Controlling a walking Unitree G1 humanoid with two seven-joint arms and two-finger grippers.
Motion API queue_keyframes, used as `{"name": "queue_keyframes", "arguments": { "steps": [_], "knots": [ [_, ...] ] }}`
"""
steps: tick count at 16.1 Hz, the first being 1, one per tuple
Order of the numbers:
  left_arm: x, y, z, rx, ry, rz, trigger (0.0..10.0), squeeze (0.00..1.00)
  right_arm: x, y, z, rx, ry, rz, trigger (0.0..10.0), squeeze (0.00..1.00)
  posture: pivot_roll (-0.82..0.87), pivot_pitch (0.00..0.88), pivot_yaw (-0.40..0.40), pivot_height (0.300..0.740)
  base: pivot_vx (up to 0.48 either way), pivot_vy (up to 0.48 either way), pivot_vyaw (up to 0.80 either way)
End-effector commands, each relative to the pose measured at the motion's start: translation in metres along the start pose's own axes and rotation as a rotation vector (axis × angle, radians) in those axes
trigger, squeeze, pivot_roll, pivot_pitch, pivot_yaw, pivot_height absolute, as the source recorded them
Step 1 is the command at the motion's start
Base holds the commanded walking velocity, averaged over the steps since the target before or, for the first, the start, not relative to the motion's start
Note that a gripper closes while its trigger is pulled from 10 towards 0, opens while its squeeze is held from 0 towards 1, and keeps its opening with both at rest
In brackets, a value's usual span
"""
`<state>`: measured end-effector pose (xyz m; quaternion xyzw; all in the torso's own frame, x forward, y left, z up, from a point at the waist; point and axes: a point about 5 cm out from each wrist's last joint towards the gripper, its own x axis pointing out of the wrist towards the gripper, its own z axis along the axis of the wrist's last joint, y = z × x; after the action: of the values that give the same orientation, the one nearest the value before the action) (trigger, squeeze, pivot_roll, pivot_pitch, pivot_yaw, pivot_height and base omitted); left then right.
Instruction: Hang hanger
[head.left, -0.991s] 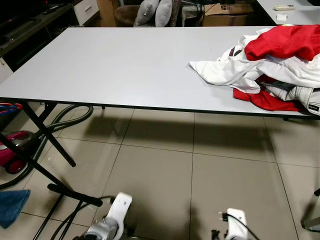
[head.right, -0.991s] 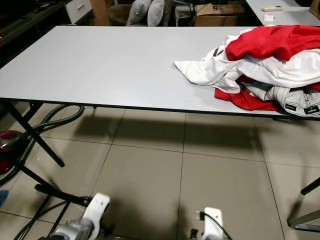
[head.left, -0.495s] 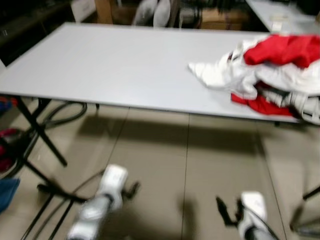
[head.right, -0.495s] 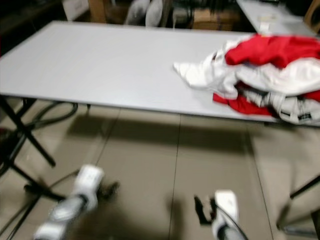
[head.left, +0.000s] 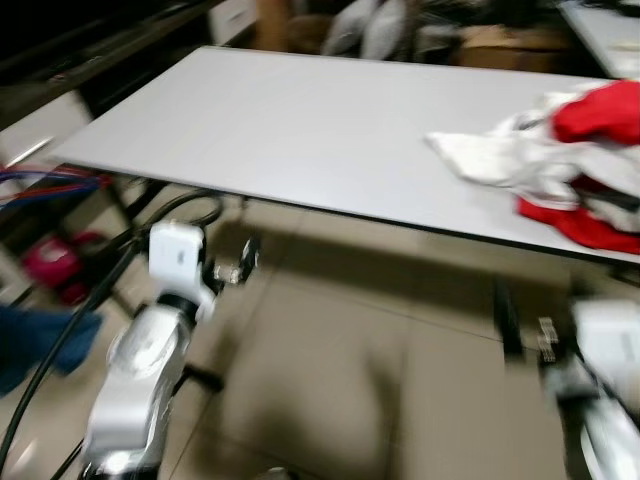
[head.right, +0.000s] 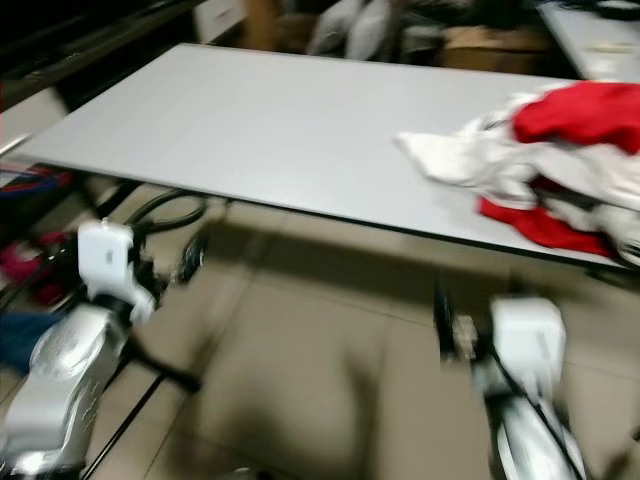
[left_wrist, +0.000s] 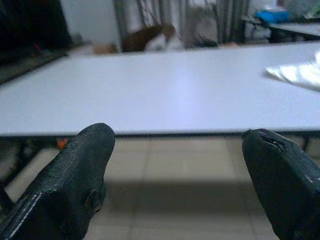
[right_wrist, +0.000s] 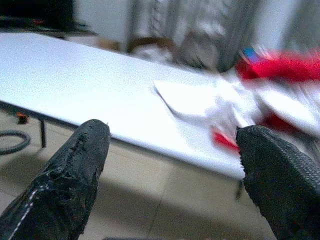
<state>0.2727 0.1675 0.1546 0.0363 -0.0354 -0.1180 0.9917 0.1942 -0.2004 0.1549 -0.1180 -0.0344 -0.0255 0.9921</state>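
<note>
In front of us, a long pale grey desk (head.left: 330, 130) is stretching across the room, and we are seeing it through heavy motion blur. On its right end a heap of clothes (head.left: 560, 160), white cloth tangled with red, is lying bunched up and running off the picture's right edge, so we cannot tell the garments apart or say how many there are. We cannot make out a hanger among them or anywhere else with certainty; at the far left, below the desk's corner, some thin red and blue curved lines (head.left: 40, 182) are showing, too smeared for us to identify. Our left claw (head.left: 236, 268) is reaching forward at about the level of the desk's near edge over the tiled floor (head.left: 340, 360), and in its wrist view its two black fingers (left_wrist: 70, 185) are standing wide apart with nothing between them, the desk edge lying level ahead. Our right claw (head.left: 520, 325) is raised on the right, below the clothes heap, badly blurred in the head views; its wrist view is showing its fingers (right_wrist: 65, 175) spread apart too, empty, with the white and red cloth ahead. Under the desk on the left, a dark hose (head.left: 180, 212) is curling over the floor beside the black desk legs, and a pink shape (head.left: 55, 262) and a blue patch (head.left: 40, 340) are lying there, both too blurred to name.
</note>
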Motion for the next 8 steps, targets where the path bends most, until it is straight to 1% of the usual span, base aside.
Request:
{"name": "queue_keyframes", "arguments": {
  "steps": [1, 2, 3, 4, 5, 6, 7, 8],
  "knots": [
    [-0.001, 0.002, 0.001, 0.028, 0.016, 0.018, 10.0, 1.00, 0.000, 0.008, -0.006, -0.042, 0.066, 0.043, 10.0, 1.00, 0.00, 0.000, 0.117, 0.740, 0.000, 0.000, 0.80],
    [-0.002, -0.002, 0.004, -0.017, 0.038, 0.011, 10.0, 1.00, -0.001, 0.009, -0.011, 0.035, 0.159, 0.040, 10.0, 1.00, 0.00, 0.000, 0.118, 0.740, 0.000, 0.000, 0.80],
    [-0.003, -0.004, 0.006, -0.030, 0.043, 0.015, 10.0, 1.00, -0.003, 0.011, -0.018, 0.082, 0.184, 0.021, 10.0, 1.00, 0.00, 0.000, 0.122, 0.740, 0.000, 0.000, 0.80],
    [-0.003, -0.008, 0.006, -0.050, 0.056, -0.021, 10.0, 1.00, -0.006, 0.015, -0.025, 0.124, 0.212, 0.009, 10.0, 1.00, 0.00, 0.000, 0.123, 0.740, 0.000, 0.000, 0.80],
    [-0.004, -0.012, 0.005, -0.007, 0.113, -0.034, 10.0, 1.00, -0.008, 0.025, -0.033, 0.164, 0.242, 0.061, 10.0, 1.00, 0.00, 0.000, 0.123, 0.740, 0.000, 0.000, 0.80],
    [-0.003, -0.012, 0.006, 0.001, 0.122, -0.016, 10.0, 1.00, -0.008, 0.031, -0.035, 0.182, 0.254, 0.086, 10.0, 1.00, 0.01, 0.000, 0.124, 0.740, 0.000, 0.000, 0.80],
    [0.000, -0.010, 0.008, 0.010, 0.114, 0.008, 10.0, 1.00, -0.006, 0.042, -0.036, 0.209, 0.260, 0.129, 10.0, 1.00, 0.01, 0.000, 0.122, 0.740, 0.000, 0.000, 0.80],
    [0.000, -0.010, 0.009, 0.012, 0.112, 0.013, 10.0, 1.00, -0.005, 0.045, -0.035, 0.214, 0.262, 0.138, 10.0, 1.00, 0.01, 0.000, 0.122, 0.740, 0.000, 0.000, 0.80]
  ]
}}
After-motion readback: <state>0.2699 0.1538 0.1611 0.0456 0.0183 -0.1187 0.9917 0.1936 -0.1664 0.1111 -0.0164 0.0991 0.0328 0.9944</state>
